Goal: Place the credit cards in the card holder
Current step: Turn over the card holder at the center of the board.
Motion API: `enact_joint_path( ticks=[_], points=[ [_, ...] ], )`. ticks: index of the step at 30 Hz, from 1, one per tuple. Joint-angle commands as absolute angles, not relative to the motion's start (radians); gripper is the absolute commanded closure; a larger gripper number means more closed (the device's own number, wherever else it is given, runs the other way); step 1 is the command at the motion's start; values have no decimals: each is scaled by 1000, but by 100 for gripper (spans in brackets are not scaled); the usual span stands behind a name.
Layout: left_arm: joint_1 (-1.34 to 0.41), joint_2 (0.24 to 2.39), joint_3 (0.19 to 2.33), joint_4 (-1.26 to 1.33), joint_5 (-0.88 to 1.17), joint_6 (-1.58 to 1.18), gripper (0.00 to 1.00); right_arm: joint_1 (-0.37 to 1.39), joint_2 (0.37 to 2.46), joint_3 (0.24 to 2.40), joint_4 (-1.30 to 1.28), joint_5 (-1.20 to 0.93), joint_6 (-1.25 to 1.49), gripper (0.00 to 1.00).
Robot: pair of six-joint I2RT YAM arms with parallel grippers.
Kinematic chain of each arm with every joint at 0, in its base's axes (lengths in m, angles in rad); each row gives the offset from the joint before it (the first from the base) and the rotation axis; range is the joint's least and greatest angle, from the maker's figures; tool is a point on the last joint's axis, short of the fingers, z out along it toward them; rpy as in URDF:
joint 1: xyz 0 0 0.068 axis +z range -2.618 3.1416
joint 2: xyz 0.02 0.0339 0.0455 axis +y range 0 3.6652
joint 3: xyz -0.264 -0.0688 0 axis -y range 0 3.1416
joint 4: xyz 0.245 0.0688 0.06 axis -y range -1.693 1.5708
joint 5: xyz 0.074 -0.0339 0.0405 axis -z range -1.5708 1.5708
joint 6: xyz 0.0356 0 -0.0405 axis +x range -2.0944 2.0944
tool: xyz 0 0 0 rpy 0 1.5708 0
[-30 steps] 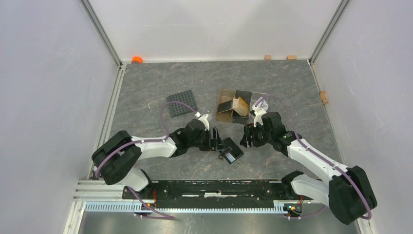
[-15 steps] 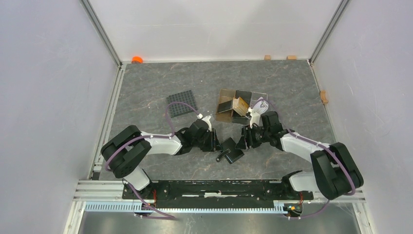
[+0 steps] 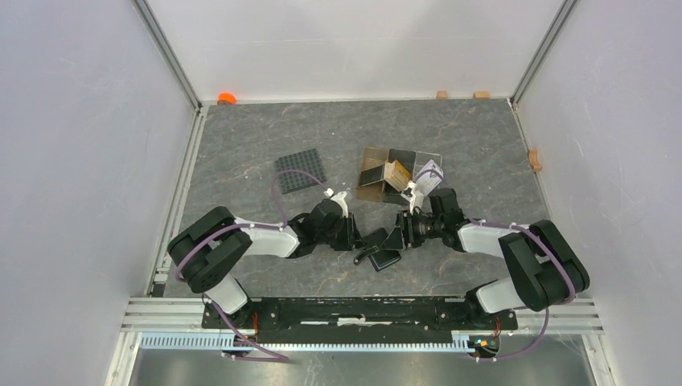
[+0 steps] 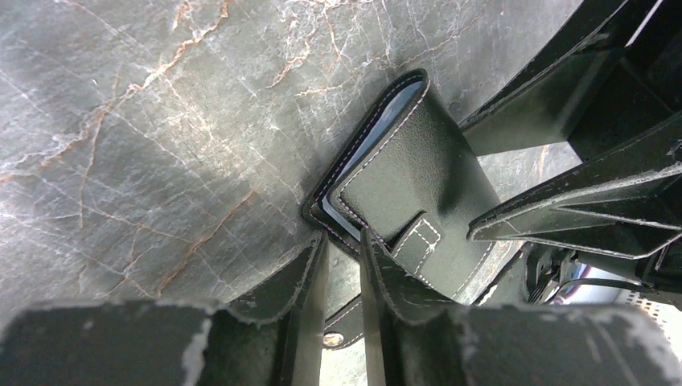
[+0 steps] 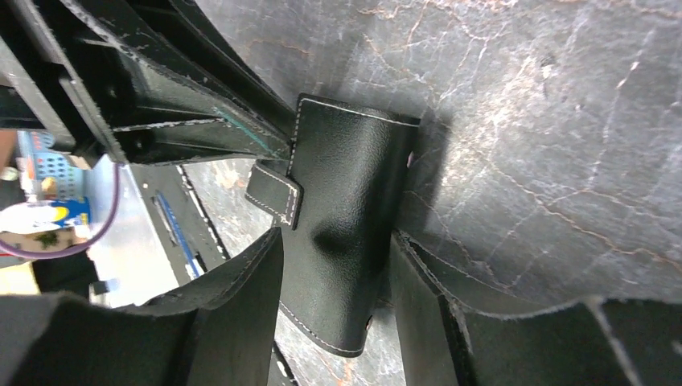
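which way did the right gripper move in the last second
Yes: the right gripper moved left and slightly toward the arm bases, away from the brown compartment box, onto the card holder.

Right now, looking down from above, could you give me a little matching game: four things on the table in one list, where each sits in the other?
Things:
1. card holder
2. gridded mat
3. brown box
4. orange object

Places:
A. far left corner
B. between the left gripper and the right gripper
C. lying flat, left of the box
D. beyond the right gripper, a tan card leaning inside

Pairs: 1-B, 2-C, 3-D, 4-A
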State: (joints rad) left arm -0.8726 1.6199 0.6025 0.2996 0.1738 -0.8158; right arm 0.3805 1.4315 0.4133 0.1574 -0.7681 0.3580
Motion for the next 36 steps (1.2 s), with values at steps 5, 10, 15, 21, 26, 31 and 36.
enact_joint_path(
  ticks=[5, 10, 15, 21, 26, 31, 36],
  points=[
    [-879, 1653, 484, 382, 154, -769, 75, 424, 1501, 279, 488, -813, 620, 48],
    [-879, 1610, 449, 452, 197, -739, 77, 426, 1486, 267, 574, -799, 691, 66],
    [-877, 1446, 470, 348, 199, -662, 65, 426, 1388, 291, 547, -785, 696, 94],
    [-872, 1099, 544, 53, 94, -585, 29, 425, 1208, 350, 394, -747, 596, 100],
    [-861, 955, 579, -15, 188, -598, 6, 430, 1053, 349, 394, -792, 550, 100],
    [-857, 960, 625, -60, 227, -611, 0, 473, 935, 364, 412, -825, 526, 100],
    [-822, 920, 672, -107, 269, -818, 1, 667, 837, 479, 133, -467, 184, 100]
  ],
)
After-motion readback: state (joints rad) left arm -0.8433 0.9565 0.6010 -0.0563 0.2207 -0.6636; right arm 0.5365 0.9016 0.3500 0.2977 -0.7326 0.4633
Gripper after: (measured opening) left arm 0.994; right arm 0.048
